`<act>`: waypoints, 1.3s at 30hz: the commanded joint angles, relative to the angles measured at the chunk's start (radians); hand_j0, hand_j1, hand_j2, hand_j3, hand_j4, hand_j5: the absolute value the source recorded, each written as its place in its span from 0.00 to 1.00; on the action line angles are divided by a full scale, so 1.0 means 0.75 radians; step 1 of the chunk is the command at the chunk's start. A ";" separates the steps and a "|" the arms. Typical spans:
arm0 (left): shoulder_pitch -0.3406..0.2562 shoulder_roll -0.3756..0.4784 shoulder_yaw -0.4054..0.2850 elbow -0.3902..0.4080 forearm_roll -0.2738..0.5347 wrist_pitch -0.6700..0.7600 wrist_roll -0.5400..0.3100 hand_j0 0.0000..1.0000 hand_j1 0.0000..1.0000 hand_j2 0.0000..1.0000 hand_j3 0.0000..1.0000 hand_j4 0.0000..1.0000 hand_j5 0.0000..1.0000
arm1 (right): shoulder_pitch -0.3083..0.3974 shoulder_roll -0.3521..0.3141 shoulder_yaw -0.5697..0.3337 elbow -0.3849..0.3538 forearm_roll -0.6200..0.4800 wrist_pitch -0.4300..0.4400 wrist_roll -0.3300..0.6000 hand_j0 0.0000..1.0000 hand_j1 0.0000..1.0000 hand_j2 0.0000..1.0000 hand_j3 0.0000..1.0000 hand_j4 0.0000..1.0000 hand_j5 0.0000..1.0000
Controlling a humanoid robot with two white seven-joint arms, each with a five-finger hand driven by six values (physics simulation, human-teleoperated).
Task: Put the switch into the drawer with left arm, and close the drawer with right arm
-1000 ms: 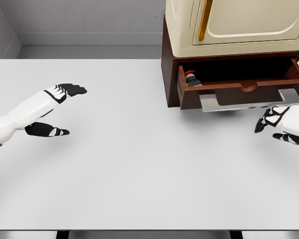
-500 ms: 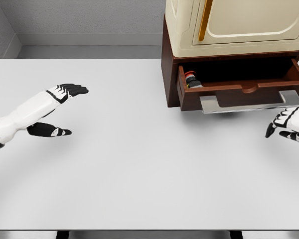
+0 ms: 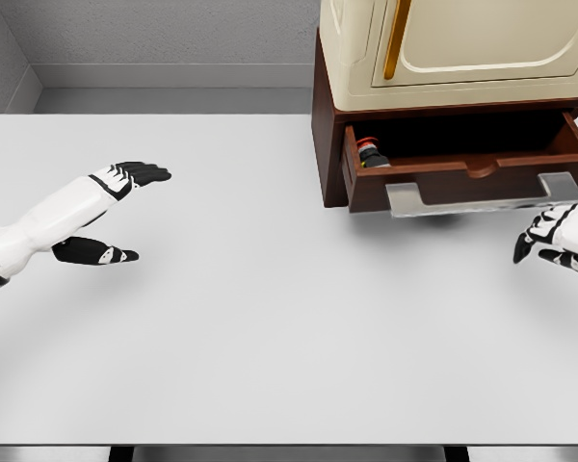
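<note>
Nothing here can be read. The cream cabinet point(image 3: 462, 48) carries no lettering or numbers, and the brown drawer point(image 3: 462, 173) front shows no label either

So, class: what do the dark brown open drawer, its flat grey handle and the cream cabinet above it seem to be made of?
The dark brown open drawer looks like stained wood, matte and uniformly red-brown. The flat grey handle looks like brushed metal, pale with a soft sheen. The cream cabinet could be painted metal or plastic: smooth, with rounded edges.
</note>
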 commanded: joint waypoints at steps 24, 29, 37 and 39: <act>0.000 -0.009 0.001 0.001 0.011 0.004 0.001 1.00 1.00 1.00 1.00 1.00 1.00 | -0.074 0.076 -0.003 -0.015 -0.061 0.006 -0.022 0.50 0.50 0.50 0.50 0.50 0.50; 0.000 -0.009 0.001 0.001 0.011 0.004 0.001 1.00 1.00 1.00 1.00 1.00 1.00 | -0.057 0.031 0.001 -0.011 -0.048 0.006 0.013 0.39 0.39 0.39 0.39 0.39 0.39; 0.000 -0.009 0.001 0.001 0.011 0.004 0.001 1.00 1.00 1.00 1.00 1.00 1.00 | -0.025 0.002 0.001 -0.021 -0.042 0.006 0.041 0.39 0.39 0.39 0.39 0.39 0.39; 0.000 -0.009 0.001 0.001 0.013 0.004 0.001 1.00 1.00 1.00 1.00 1.00 1.00 | -0.025 0.008 0.001 -0.041 -0.044 0.006 0.041 0.39 0.39 0.39 0.39 0.39 0.39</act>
